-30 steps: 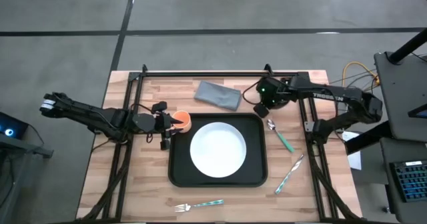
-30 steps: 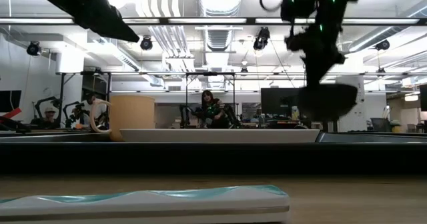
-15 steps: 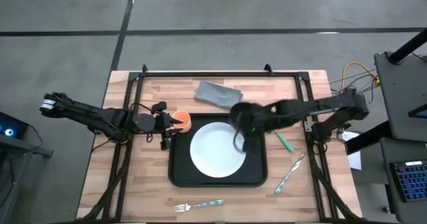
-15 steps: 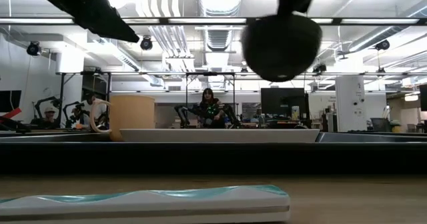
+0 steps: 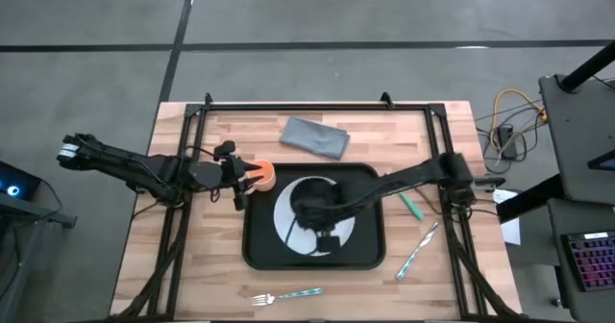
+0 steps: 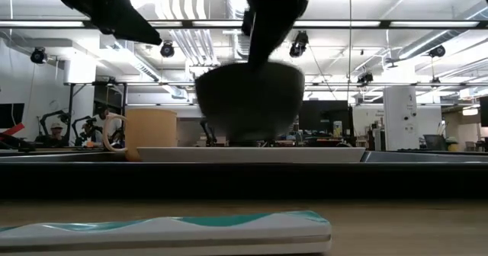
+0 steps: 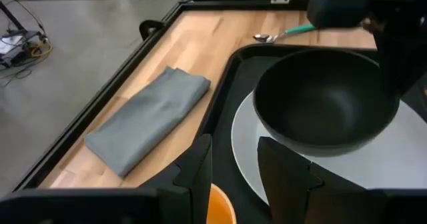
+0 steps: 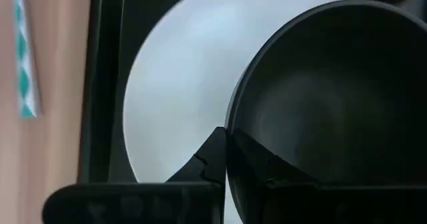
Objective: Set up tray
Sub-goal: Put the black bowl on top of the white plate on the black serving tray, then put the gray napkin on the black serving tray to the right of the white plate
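Change since earlier view: right arm has swung from the table's far right corner to over the tray's middle, bringing a black bowl point(image 5: 317, 219) with it; left arm and cup unchanged.
Tray point(image 5: 258, 251): lies flat at table centre, near edge toward the fork point(image 5: 285, 295); a white plate point(image 5: 288, 206) sits inside it.
Tray handling — judgement: rigid and probably light, smooth surface likely slippery; the raised rim is the only sensible place to take hold, best at a long side clear of the plate.
Bowl: held just above the plate, not yet seated by the low view; hard and smooth, could skate on the plate.
Right gripper point(image 8: 223, 159): clamped on the bowl's rim — one finger point(image 8: 207, 159) outside the wall.
Left gripper point(image 5: 242, 174): at the tray's far left corner, partway open above the orange cup point(image 5: 262, 174).
Cup: stands in the tray's far left corner.
Surroundings: grey napkin point(image 5: 313, 136) beyond the tray; spoon point(image 5: 411, 205) and knife point(image 5: 416, 251) to its right.
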